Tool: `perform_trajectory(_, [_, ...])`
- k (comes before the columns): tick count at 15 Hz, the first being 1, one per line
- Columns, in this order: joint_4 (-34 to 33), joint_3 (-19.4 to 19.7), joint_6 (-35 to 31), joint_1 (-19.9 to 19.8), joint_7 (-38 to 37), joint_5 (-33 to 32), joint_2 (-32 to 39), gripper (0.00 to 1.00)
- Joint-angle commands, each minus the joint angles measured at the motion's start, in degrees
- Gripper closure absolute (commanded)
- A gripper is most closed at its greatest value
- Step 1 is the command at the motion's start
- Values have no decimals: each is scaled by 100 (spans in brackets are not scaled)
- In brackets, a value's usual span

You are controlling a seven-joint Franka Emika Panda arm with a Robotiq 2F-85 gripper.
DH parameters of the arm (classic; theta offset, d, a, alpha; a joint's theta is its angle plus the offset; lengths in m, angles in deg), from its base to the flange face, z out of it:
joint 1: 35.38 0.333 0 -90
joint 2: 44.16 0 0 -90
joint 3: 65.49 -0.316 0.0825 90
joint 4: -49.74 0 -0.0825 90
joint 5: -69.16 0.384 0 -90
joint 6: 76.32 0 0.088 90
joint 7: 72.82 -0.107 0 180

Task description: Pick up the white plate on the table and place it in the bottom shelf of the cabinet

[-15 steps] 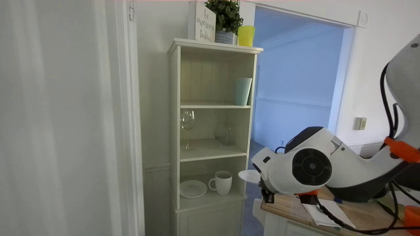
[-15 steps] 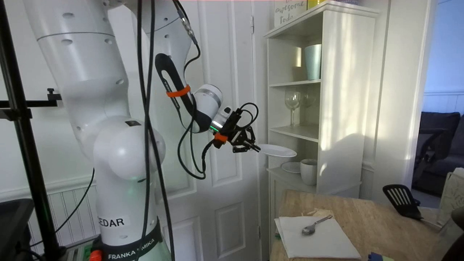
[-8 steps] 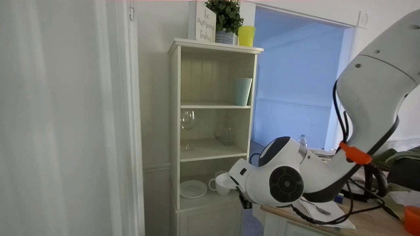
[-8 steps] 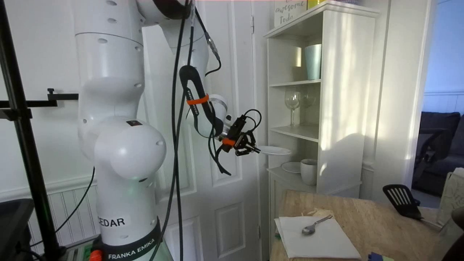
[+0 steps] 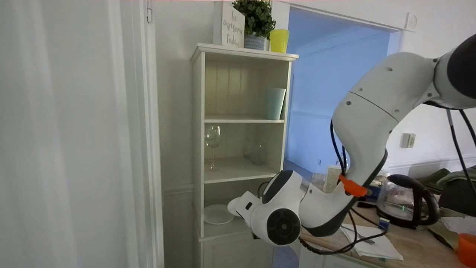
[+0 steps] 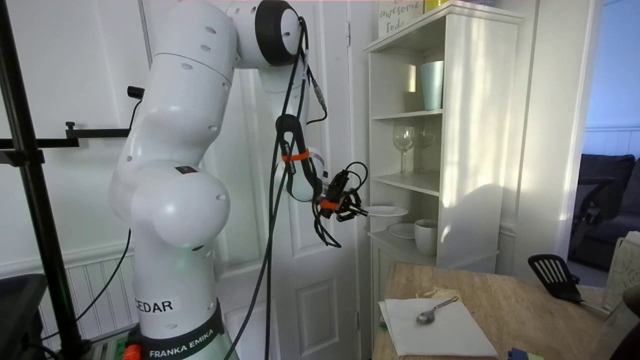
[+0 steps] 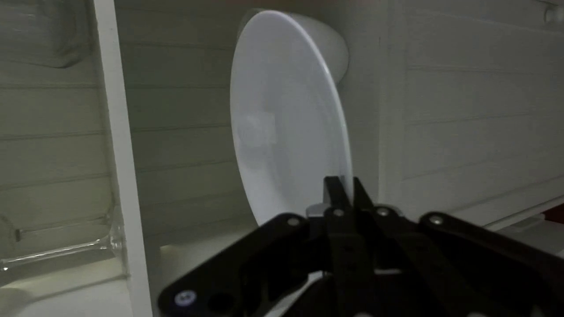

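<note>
In the wrist view, the black metal end effector [image 7: 346, 188] is gripping the round white ceramic plate [image 7: 286, 116] aloft at eleven o'clock, risking, if advancing low, striking the white ceramic mug [image 7: 331, 49] at one.

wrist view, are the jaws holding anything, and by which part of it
The white plate, by its rim: the jaws are shut on one edge, one on each face.
</note>
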Motion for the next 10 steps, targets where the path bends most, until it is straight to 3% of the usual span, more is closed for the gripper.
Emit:
perform_trajectory(1, [-760,-4,144,-1,56,-303,652,99])
perform_trajectory(3, [-1103,8,73,-12,104,-436,920,99])
perform_trajectory(4, [-690,-45,63,-56,47,-199,613,95])
perform_trajectory(10, [-1045,-28,60,-46,90,-240,919,95])
